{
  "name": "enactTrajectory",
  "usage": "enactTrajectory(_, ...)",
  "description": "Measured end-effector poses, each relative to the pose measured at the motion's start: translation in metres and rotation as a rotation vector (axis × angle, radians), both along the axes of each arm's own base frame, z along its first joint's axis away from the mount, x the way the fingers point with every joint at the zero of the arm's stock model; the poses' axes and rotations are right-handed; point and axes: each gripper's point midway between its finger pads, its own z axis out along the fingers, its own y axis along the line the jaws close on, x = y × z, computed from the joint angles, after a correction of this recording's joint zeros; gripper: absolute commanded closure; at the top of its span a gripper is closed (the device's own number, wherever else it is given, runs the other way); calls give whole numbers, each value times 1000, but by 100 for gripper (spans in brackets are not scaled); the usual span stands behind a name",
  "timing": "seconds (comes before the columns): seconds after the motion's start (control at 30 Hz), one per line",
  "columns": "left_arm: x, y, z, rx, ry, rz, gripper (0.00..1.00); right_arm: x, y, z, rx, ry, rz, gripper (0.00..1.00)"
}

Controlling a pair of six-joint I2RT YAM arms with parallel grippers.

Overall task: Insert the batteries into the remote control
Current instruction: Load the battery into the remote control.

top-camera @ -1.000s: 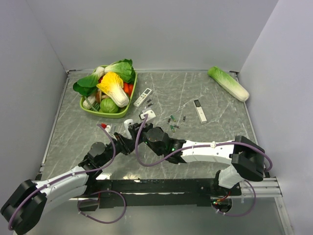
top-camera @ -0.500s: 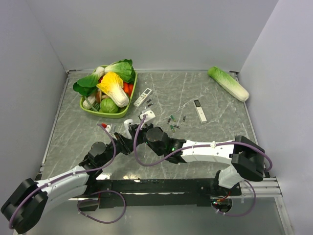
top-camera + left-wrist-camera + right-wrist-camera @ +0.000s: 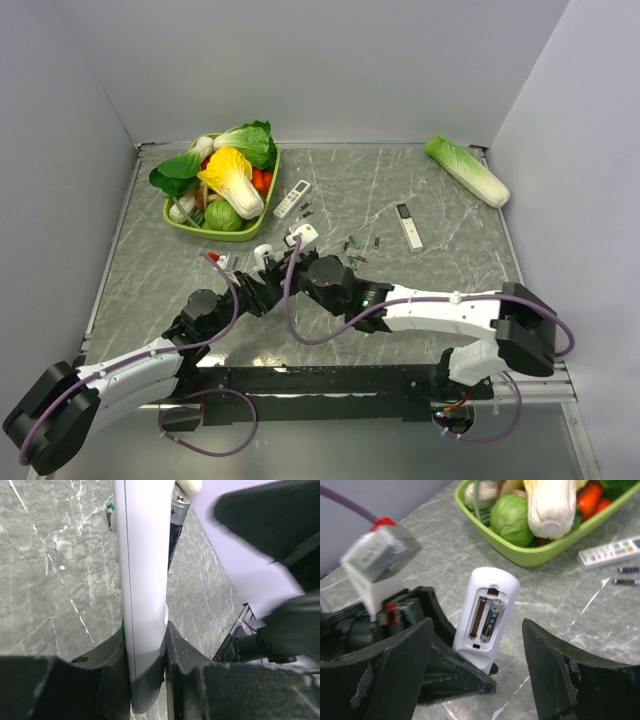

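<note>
The white remote control [image 3: 487, 612] stands upright with its back open, and my left gripper [image 3: 145, 645] is shut on its lower end. One battery [image 3: 492, 620] sits in the right slot of the compartment; the left slot shows only a spring strip. My right gripper [image 3: 477, 624] is open and empty, its fingers spread on either side of the remote without touching it. In the top view the remote [image 3: 262, 252] is left of centre, with the right gripper [image 3: 296, 262] beside it. Several loose batteries [image 3: 353, 245] lie on the table to the right.
A green basket [image 3: 180, 222] of vegetables stands at the back left. A white remote with grey buttons [image 3: 291, 198] lies beside it with two small batteries [image 3: 626, 571] near it. A slim remote with a black end [image 3: 409, 226] and a napa cabbage [image 3: 466, 170] lie to the right.
My right arm has shifted slightly, its wrist edging away from the base and its elbow moving right. The left gripper keeps the remote in the same place.
</note>
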Motion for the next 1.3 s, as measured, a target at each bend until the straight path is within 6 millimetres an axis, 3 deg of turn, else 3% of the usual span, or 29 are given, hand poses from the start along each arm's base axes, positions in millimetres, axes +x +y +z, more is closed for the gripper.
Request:
enactTrajectory(0.3,-5,-5,-3,8,12,-44,99,-8,-30,67,11,-160,246,21)
enactTrajectory(0.4,-8,-10,0,2,8,-77,99,-13,-44,78,6,-239,319,21)
enactTrajectory(0.53,-11,-17,10,-13,-7,-124,99,-28,-54,68,-43,-327,422,21)
enactTrajectory(0.67,-15,-27,21,-32,-24,-182,99,-37,-54,51,-114,-397,505,27)
enactTrajectory(0.83,-20,-34,31,-54,-34,-239,99,-32,-60,40,-146,-446,540,37)
enactTrajectory(1.07,-27,-38,35,-62,-41,-285,99,-23,-66,46,-146,-505,560,53)
enactTrajectory(1.3,-31,-43,38,-64,-44,-315,99,-22,-61,38,-161,-514,611,57)
